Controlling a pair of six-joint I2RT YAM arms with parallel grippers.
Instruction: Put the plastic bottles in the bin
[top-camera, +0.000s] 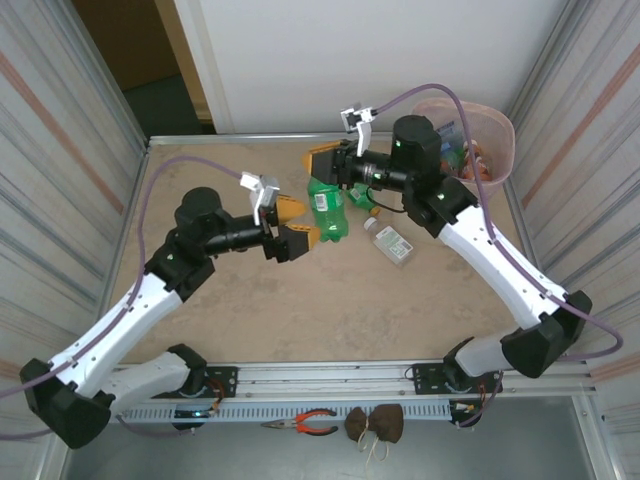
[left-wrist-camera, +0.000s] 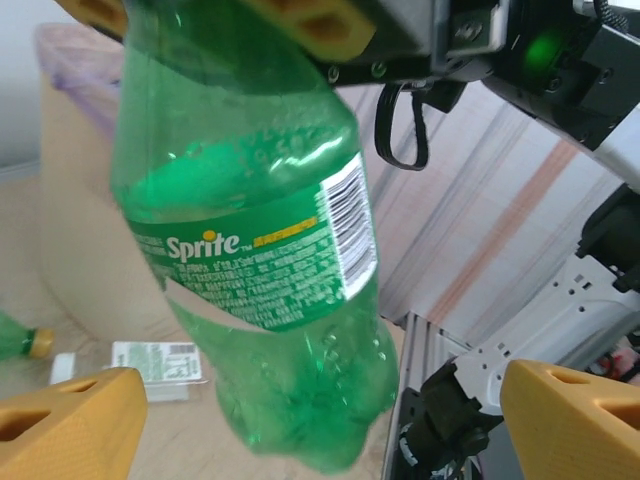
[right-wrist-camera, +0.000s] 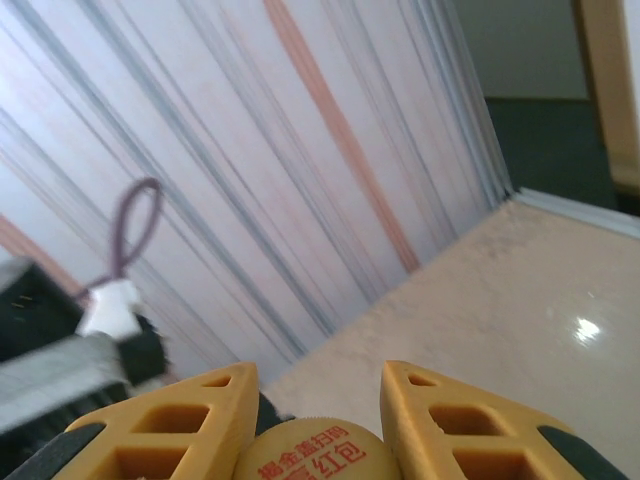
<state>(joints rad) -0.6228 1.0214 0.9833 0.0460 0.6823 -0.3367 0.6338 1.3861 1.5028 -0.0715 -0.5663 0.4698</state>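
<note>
Right hand (top-camera: 325, 160) closed on cap end of green bottle (top-camera: 327, 208), held off the surface (top-camera: 250, 310). Base points toward open left hand (top-camera: 293, 228), not touching. Bin (top-camera: 503, 130) stands far right, nearer the right hand.

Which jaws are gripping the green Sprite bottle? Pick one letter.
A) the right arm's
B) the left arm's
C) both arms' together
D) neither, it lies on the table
A: the right gripper has its jaws shut on the cap end of the green bottle, which hangs below it, while the left gripper has its jaws wide open on either side, clear of the bottle.
</note>
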